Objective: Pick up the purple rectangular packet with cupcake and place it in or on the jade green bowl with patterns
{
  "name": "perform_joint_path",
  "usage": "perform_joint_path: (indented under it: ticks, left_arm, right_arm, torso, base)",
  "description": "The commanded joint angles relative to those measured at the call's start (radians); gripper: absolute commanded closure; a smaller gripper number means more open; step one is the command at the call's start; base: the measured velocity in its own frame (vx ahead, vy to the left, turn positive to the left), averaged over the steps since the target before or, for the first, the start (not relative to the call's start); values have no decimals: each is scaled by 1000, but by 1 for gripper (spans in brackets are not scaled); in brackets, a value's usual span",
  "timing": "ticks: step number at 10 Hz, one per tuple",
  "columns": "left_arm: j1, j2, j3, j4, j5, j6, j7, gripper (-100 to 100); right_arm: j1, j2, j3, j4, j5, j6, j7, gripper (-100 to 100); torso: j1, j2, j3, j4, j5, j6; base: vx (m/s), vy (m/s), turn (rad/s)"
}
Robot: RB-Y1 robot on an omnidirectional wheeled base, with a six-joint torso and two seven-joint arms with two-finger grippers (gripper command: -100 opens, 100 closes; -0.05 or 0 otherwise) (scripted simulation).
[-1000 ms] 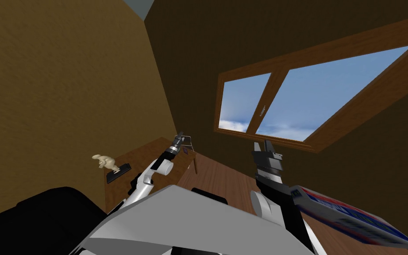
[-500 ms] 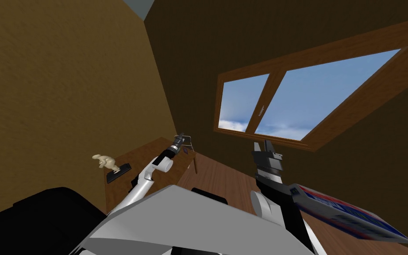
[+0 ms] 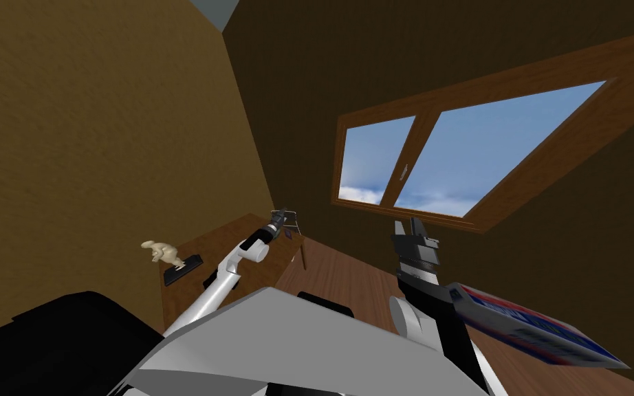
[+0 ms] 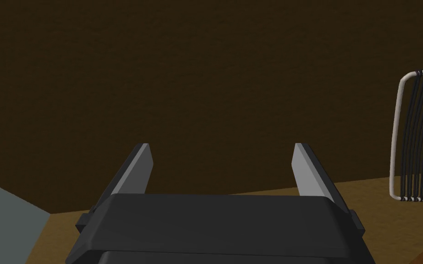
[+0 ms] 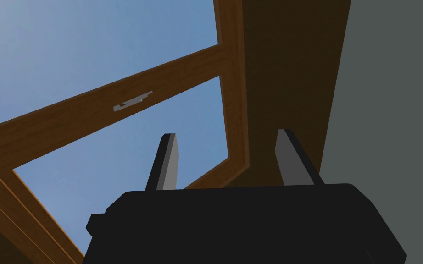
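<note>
Head view: left tool [image 3: 280,216] reaches over the brown wooden bench [image 3: 205,247], the purple packet [image 3: 287,234] glimpsed just beside it; right tool [image 3: 410,223] is raised. Wrist views: both tools gape wide, empty; a white-framed wire rack [image 4: 417,137] stands near the left.

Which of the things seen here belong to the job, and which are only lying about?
For the job: small purple thing on the table, probably the packet; left arm stretched toward it, jaws open.
Lying about: wire rack, beige animal figure, red and blue box, window.
</note>
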Motion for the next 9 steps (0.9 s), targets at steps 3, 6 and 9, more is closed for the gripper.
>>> perform_joint_path:
  ticks: [3,6,9]
  left_arm:
    - [-21,32,4,39,33,85,-6,-100]
    - [-42,56,7,71,59,157,-13,-100]
    - [-63,80,11,104,84,230,-22,-100]
  right_arm:
    - [0,0,0,0,0,0,0,0]
    - [0,0,0,0,0,0,0,0]
    - [0,0,0,0,0,0,0,0]
  torso:
    - [0,0,0,0,0,0]
    - [0,-1,0,0,0,0]
    - [0,-1,-1,0,0,0]
  base:
    - [-2,5,-18]
    - [3,4,-23]
    - [8,6,-24]
